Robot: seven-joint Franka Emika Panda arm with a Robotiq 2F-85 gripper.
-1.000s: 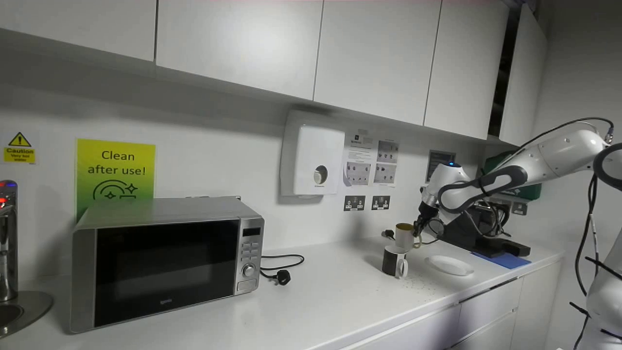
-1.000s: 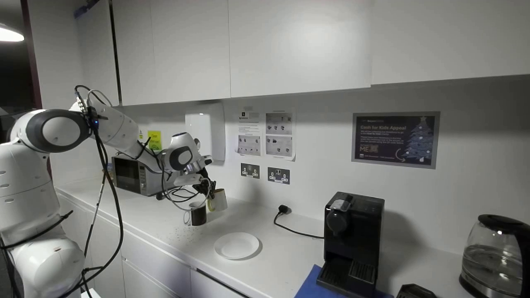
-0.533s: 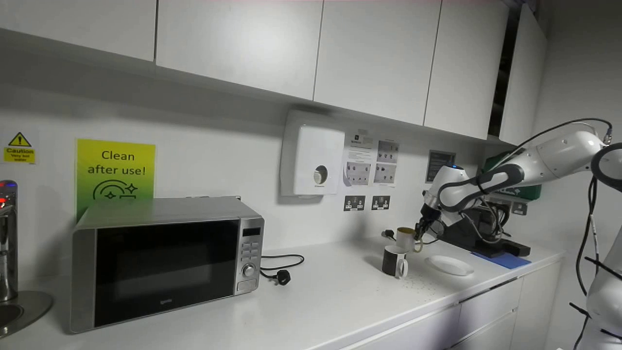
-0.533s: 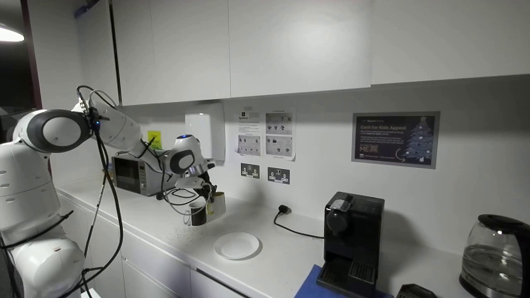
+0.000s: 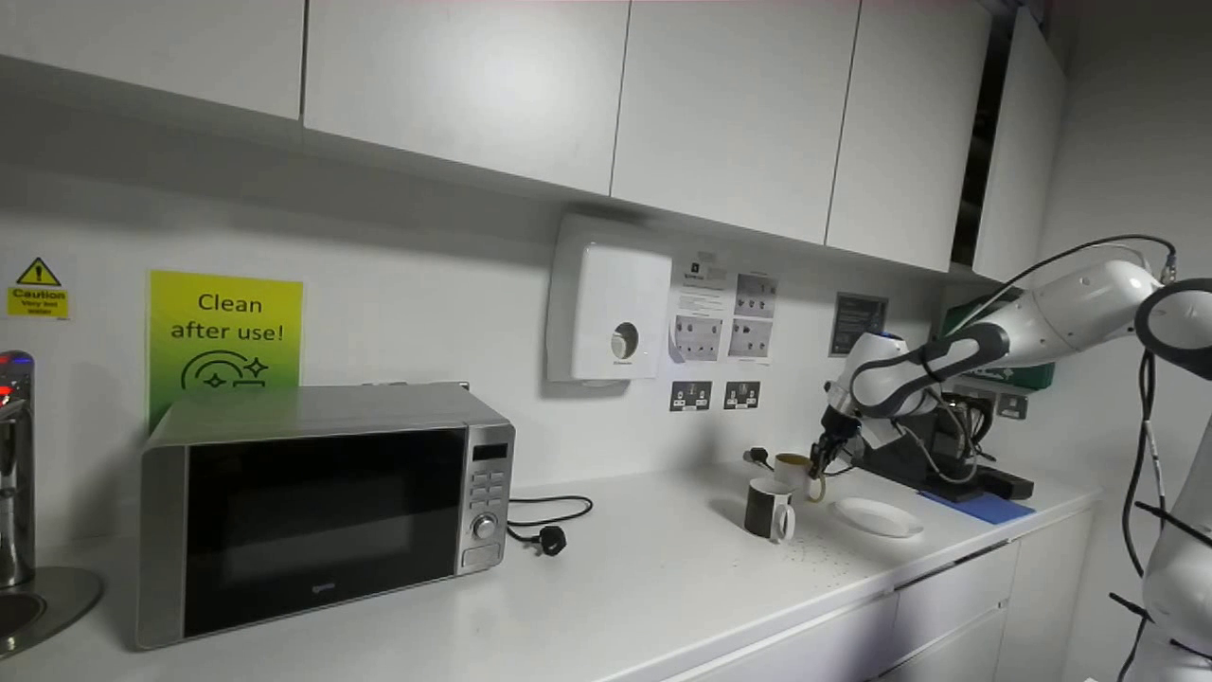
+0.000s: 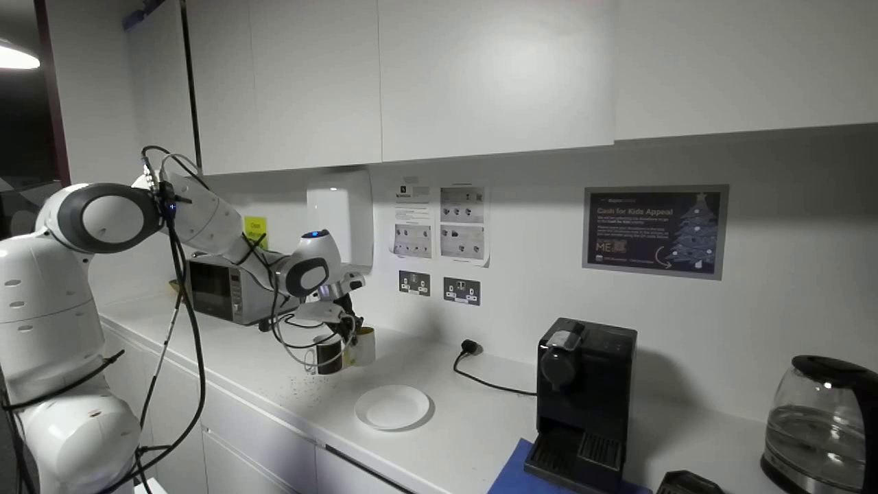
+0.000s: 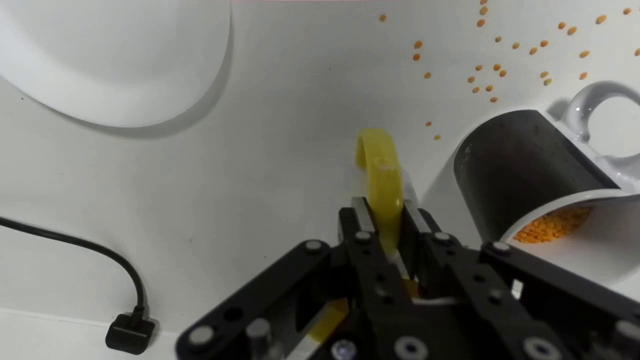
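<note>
My gripper (image 7: 384,215) is shut on the yellow handle (image 7: 382,175) of a white mug with a yellow inside. The mug shows in both exterior views (image 5: 792,468) (image 6: 365,348), upright and at or just above the counter; I cannot tell whether it touches. In the wrist view its body is mostly hidden under the gripper (image 5: 818,466) (image 6: 351,331). A black-and-white mug (image 7: 525,165) stands close beside it, also in both exterior views (image 5: 765,510) (image 6: 329,357), with orange grains (image 7: 552,225) inside. A white plate (image 7: 115,65) lies on the other side.
Loose orange grains (image 7: 489,88) are scattered on the counter near the black-and-white mug. A microwave (image 5: 327,511) stands farther along. A coffee machine (image 6: 583,398) on a blue mat (image 6: 511,473) and a glass kettle (image 6: 816,439) stand beyond the plate. A black cable (image 7: 90,245) lies near the wall.
My gripper and the held mug have moved down toward the counter and slightly toward the plate. The mug, tilted before, is now upright. The black-and-white mug and the plate have not moved.
</note>
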